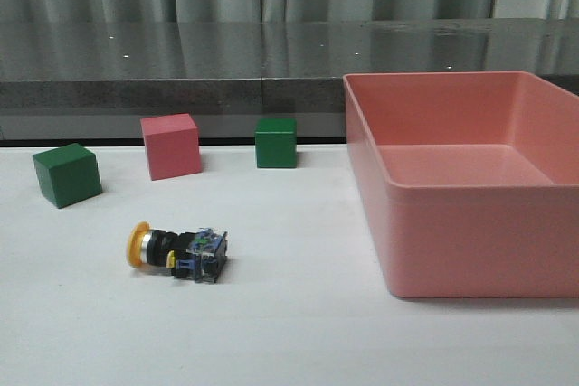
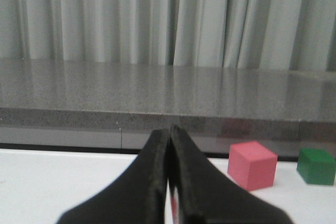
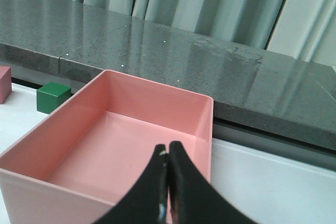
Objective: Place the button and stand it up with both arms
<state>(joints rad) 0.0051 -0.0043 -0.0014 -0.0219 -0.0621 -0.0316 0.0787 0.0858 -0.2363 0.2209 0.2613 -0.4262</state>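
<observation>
Front view: button (image 1: 177, 252) lies on its side on the white table (image 1: 289, 332), yellow cap twd the robot's left, clear-blue base block twd the right; it sits in the left-centre of the table, nearer the camera than the cubes and well apart from the pink bin (image 1: 461, 183) on the right. Behind it, L to R: green cube (image 1: 67, 174), pink cube (image 1: 170, 145), second green cube (image 1: 275, 142), each apart from the others, the row running along the far table edge before a grey stone ledge (image 1: 181, 65) and curtains. No arm shows in the front view. Left wrist view: left gripper (image 2: 169, 182), fingers pressed together w/ nothing between them, above the table, w/ pink cube and a green cube ahead. Right wrist view: right gripper (image 3: 167, 182), fingers likewise pressed together and holding nothing, poised over the near wall of the bin, whose inside shows bare.
</observation>
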